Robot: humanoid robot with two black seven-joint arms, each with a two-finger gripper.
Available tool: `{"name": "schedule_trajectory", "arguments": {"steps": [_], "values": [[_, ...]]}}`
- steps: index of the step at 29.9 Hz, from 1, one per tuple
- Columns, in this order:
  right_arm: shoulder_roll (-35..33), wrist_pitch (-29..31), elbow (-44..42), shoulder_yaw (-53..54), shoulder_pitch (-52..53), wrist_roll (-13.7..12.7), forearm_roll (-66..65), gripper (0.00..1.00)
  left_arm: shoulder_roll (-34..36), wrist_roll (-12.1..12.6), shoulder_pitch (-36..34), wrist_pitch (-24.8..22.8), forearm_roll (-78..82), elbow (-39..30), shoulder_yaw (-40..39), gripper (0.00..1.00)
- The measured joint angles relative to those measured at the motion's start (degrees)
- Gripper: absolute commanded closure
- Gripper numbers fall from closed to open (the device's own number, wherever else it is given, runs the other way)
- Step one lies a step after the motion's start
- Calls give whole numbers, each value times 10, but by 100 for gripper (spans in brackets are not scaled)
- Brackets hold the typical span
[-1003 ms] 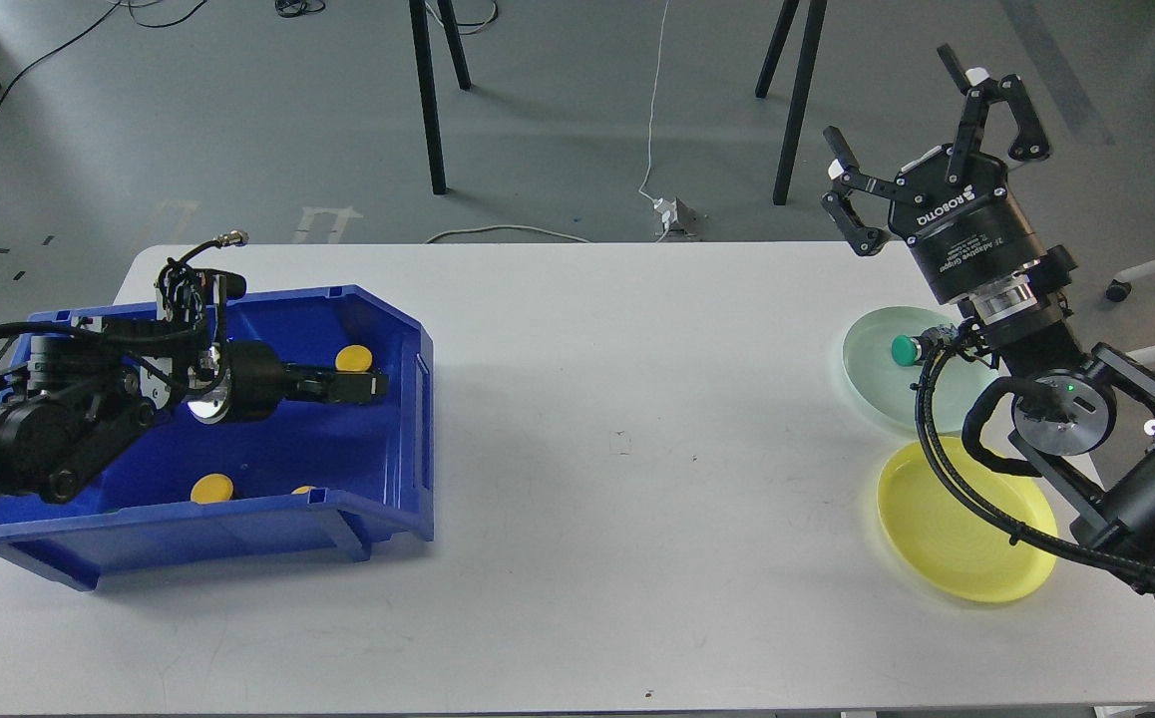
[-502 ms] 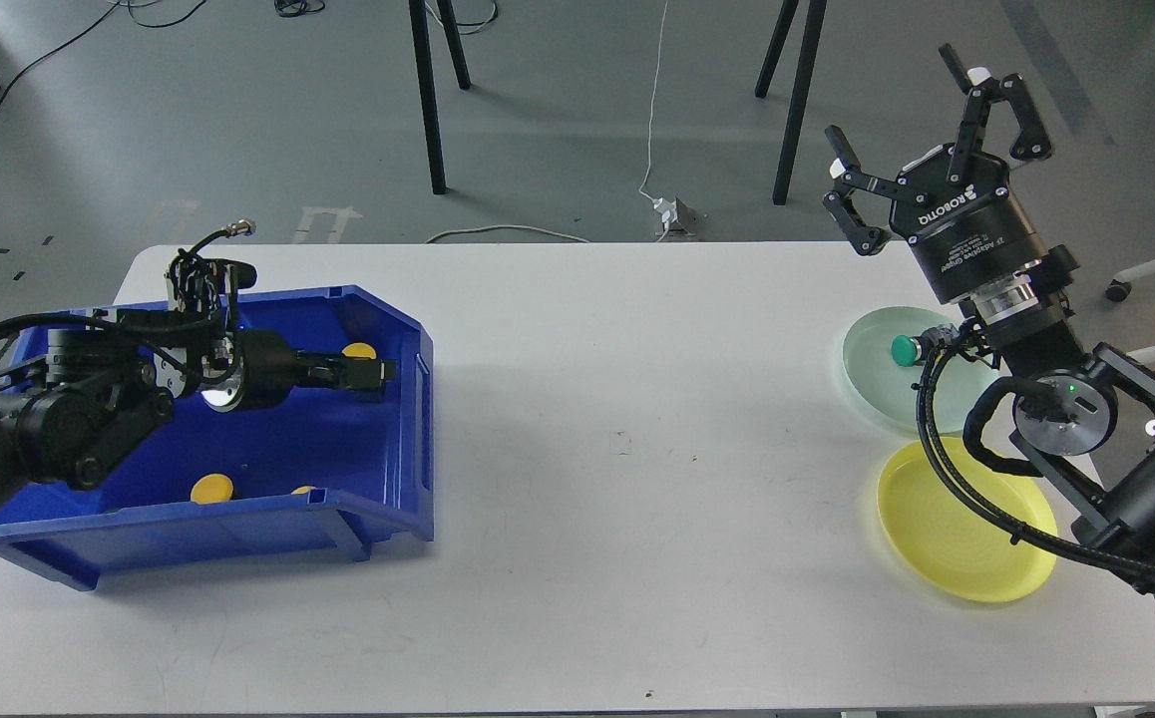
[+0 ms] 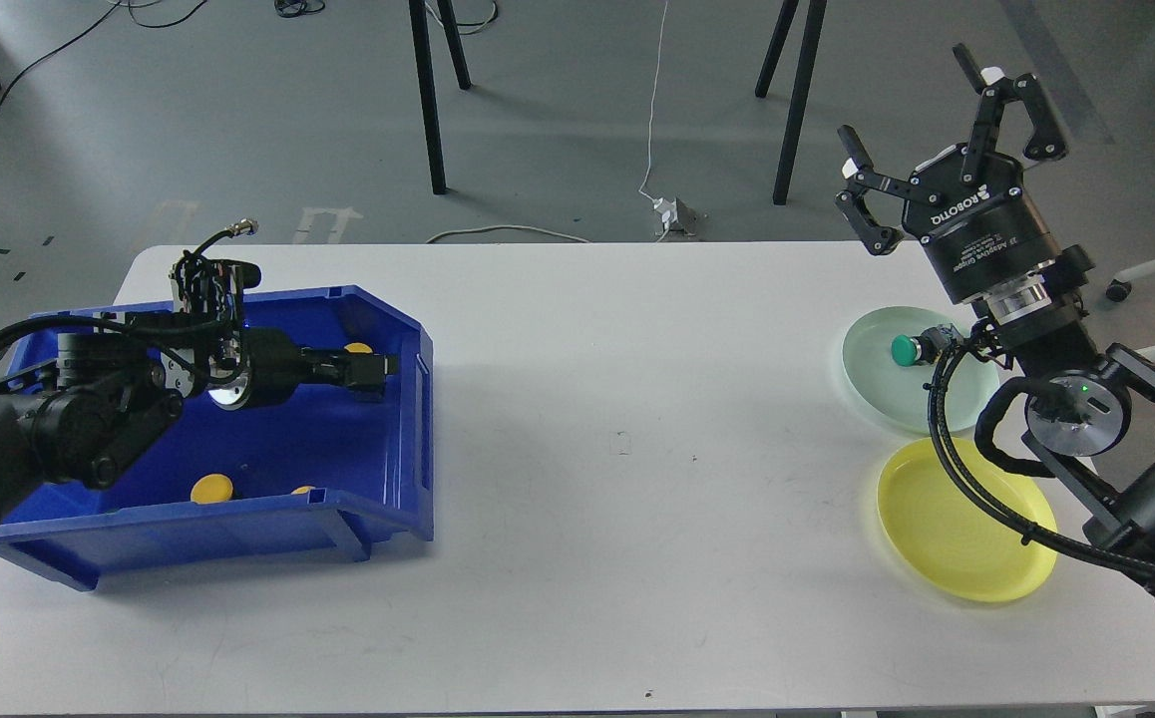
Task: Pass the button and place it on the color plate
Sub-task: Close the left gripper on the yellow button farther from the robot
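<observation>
A blue bin stands on the left of the white table. It holds yellow buttons: one at the back right, partly hidden by my left gripper, one near the front wall, and one mostly hidden by that wall. My left gripper reaches into the bin right beside the back button; its fingers look like one dark bar. My right gripper is open, empty and raised over the table's far right. A green button lies on the pale green plate. The yellow plate is empty.
The table spans the view between the bin and the plates. My right arm's cable hangs over both plates. Dark stand legs and a white cable are on the floor behind the table.
My left gripper has moved farther into the bin, against the back yellow button, which it now partly covers. My right arm has shifted slightly to the right, still open.
</observation>
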Motion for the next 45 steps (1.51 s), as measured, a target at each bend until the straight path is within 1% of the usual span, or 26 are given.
{"name": "schedule_trajectory", "arguments": {"steps": [13, 19, 35, 45], "values": [[-2, 0, 0, 1, 0, 0, 0, 2, -9, 0, 0, 2, 0, 18, 1, 15], [-2, 0, 1, 1, 0, 0, 0, 2, -15, 0, 0, 2, 2, 27, 1, 19], [-3, 0, 1, 0, 0, 0, 1, 2, -15, 0, 1, 1, 0, 28, 1, 22], [-3, 0, 1, 1, 0, 0, 1, 2, -15, 0, 0, 14, -1, 28, 1, 31]]}}
